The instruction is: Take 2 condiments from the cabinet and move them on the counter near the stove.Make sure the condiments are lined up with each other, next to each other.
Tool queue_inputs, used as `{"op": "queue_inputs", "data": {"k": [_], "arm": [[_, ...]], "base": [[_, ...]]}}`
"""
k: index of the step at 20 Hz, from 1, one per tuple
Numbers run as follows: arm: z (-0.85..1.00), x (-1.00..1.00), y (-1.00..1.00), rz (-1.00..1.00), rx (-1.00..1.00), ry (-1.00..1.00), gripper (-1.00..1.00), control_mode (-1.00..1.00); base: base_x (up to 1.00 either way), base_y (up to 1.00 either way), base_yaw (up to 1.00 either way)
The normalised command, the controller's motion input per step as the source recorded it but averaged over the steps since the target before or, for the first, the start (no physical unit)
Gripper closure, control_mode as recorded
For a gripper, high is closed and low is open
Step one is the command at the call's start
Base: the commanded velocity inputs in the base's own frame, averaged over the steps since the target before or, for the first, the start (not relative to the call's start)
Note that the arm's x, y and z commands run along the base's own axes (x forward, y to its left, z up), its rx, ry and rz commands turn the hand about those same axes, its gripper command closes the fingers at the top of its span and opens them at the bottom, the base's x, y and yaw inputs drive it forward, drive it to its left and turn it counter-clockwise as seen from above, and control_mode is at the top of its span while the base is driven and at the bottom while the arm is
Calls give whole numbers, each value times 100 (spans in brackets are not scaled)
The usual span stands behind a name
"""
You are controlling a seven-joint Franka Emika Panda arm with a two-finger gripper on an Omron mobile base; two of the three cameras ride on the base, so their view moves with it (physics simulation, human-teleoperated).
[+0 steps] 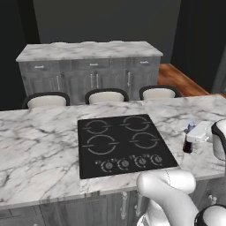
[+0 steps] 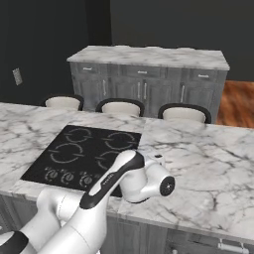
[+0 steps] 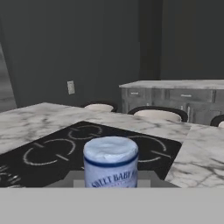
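One condiment, a dark brown bottle with a blue cap, stands upright just right of the stove over the marble counter. My gripper is shut on its middle, reaching in from the right. I cannot tell whether its base touches the counter. In the hand view the condiment sits close up at bottom centre, blue-banded label facing me, with the stove behind it. In the right base view my arm hides the bottle beside the stove. The cabinet is out of view.
Three stools line the counter's far edge. Behind them stands a second marble-topped unit with grey base cabinets. Bare counter stretches to the right of the stove. A wall outlet is on the dark wall.
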Motion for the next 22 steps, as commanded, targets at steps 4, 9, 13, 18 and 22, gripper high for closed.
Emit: {"op": "queue_inputs", "data": {"k": [4, 9, 13, 18, 22], "arm": [[-24, 2, 0, 0, 0, 0, 100, -100], [-7, 2, 0, 0, 0, 0, 100, -100], [-9, 5, 0, 0, 0, 0, 100, -100], [-18, 4, 0, 0, 0, 0, 100, -100], [-12, 8, 0, 0, 0, 0, 100, -100]], "base": [[0, 0, 0], [0, 0, 0], [0, 0, 0], [0, 0, 0], [0, 0, 0]]}}
